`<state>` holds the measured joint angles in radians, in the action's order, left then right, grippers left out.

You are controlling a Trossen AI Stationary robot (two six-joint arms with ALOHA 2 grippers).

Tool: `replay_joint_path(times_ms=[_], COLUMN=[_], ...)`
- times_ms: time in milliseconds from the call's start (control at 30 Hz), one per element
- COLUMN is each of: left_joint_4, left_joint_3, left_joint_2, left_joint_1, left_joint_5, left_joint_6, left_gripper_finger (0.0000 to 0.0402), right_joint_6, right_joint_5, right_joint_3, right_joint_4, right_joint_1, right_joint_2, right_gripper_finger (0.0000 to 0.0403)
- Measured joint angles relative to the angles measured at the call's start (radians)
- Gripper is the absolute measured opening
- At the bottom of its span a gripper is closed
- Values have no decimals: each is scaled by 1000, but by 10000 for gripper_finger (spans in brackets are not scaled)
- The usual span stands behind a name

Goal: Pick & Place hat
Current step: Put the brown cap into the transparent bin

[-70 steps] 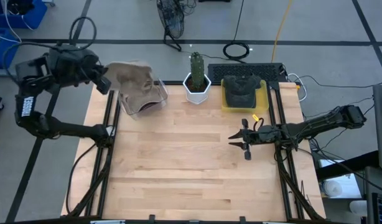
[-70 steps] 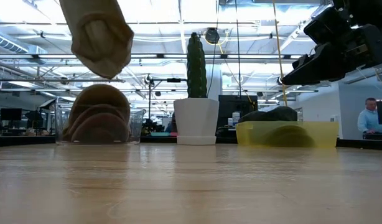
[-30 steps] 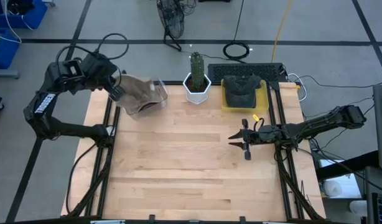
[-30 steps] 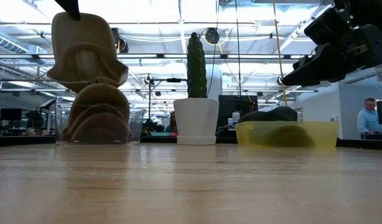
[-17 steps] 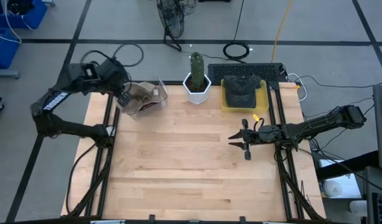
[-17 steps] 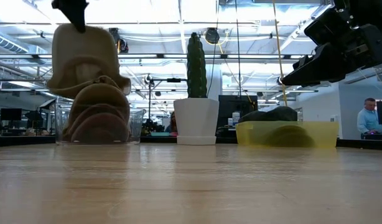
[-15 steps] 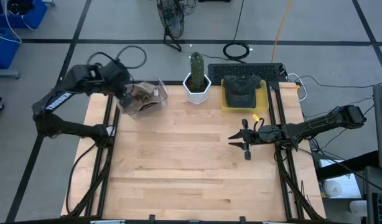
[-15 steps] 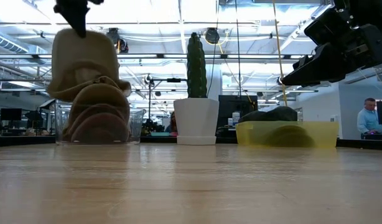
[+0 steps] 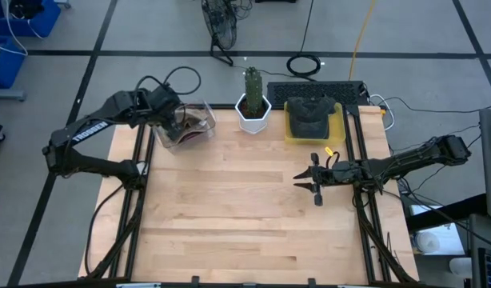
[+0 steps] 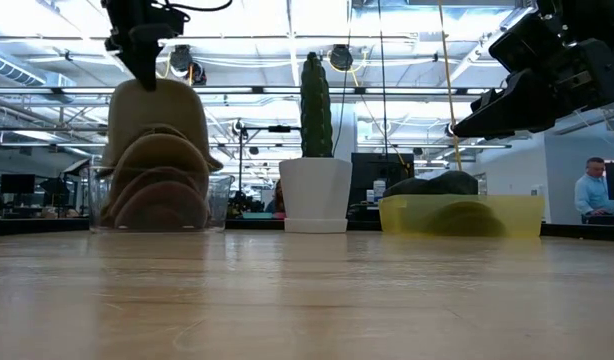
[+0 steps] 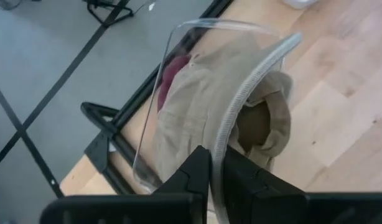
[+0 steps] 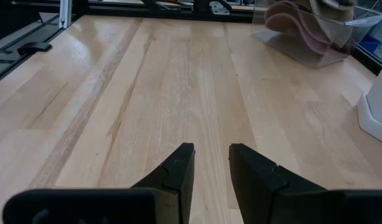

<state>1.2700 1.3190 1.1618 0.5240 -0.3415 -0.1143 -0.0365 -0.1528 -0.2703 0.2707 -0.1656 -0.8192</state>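
A tan hat [image 10: 157, 115] sits on top of a stack of tan hats [image 10: 155, 195] in a clear bin [image 9: 202, 128] at the table's far left. My left gripper [image 9: 172, 120] is above the bin and shut on the tan hat; it also shows in the low view [image 10: 145, 72]. In the left wrist view the hat [image 11: 197, 112] lies behind the bin's clear rim [image 11: 253, 81]. My right gripper [image 9: 311, 182] is open and empty, low over the table's right half. My left gripper pinches the edge of the tan hat's brim between its two fingers, coming from above and pointing down. The hat stands upright below the fingers, and its lower part rests on the stack of hats in the bin.
A cactus in a white pot [image 9: 253, 108] stands at the far middle. A yellow tray [image 9: 337, 126] with dark hats [image 9: 309, 114] is at the far right. Bare wooden table [image 9: 229, 208] spreads toward the near edge. A person [image 10: 593, 195] shows far off in the room.
My left gripper, shut on the tan hat, has gone down and toward the table's right, over the clear bin. The hat, which hung beside and above the stack, now sits upright on top of it.
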Motion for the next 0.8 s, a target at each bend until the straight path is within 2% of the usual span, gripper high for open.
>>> replay_joint_path(times_ms=[100,233,333,467,667,800], left_joint_4=[2,12,-13,-106,-233,-270], left_joint_3=[0,0,-21,-132,-332,-385], left_joint_2=[2,4,8,9,7,5], left_joint_1=[-1,-3,-20,-49,-72,-91], left_joint_5=[25,55,64,78,34,-15], left_joint_6=[0,-2,-20,-9,13,-1], left_gripper_finger=[39,14,15,36,12,25], right_joint_6=[0,-1,-3,-5,-3,1], right_joint_5=[0,0,0,0,0,-1], right_joint_3=[0,0,0,0,0,0], right_joint_4=[0,-6,-8,-10,-10,-6], right_joint_1=[0,0,0,0,0,0], right_joint_2=[0,0,0,0,0,0], right_gripper_finger=[89,89,89,89,89,89])
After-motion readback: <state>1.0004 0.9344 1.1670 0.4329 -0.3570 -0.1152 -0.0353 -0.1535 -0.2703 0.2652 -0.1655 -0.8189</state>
